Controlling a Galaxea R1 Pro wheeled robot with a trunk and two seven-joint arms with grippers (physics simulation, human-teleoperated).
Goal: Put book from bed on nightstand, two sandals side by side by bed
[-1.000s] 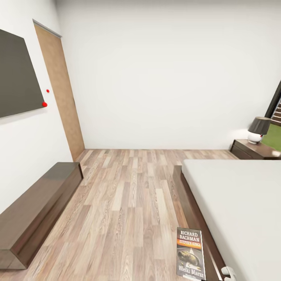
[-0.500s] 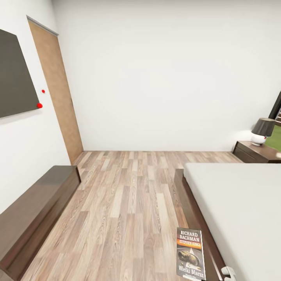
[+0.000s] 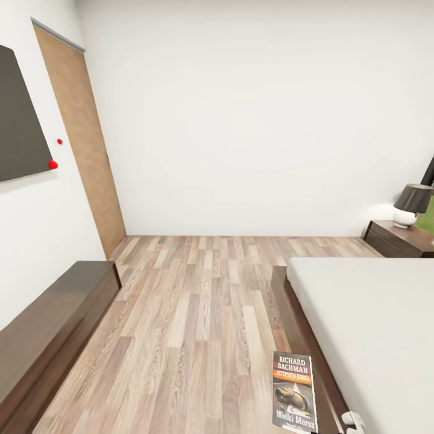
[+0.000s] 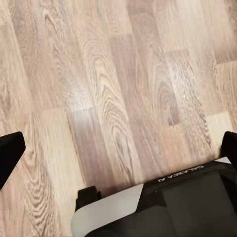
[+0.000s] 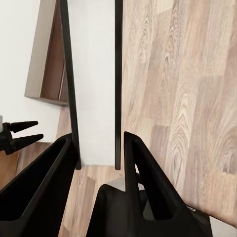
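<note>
One wood-plank floor (image 3: 199,313), white walls (image 3: 259,114)

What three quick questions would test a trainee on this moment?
1. True or false: the book is lying on the bed.
2. What stands on the nightstand? A) a lamp B) a sandal C) a vase
3. Short answer: are the left gripper jaws open or shut?

Key
1. False: the right gripper holds it, clear of the mattress.
2. A.
3. Open, over the wood floor.
</note>
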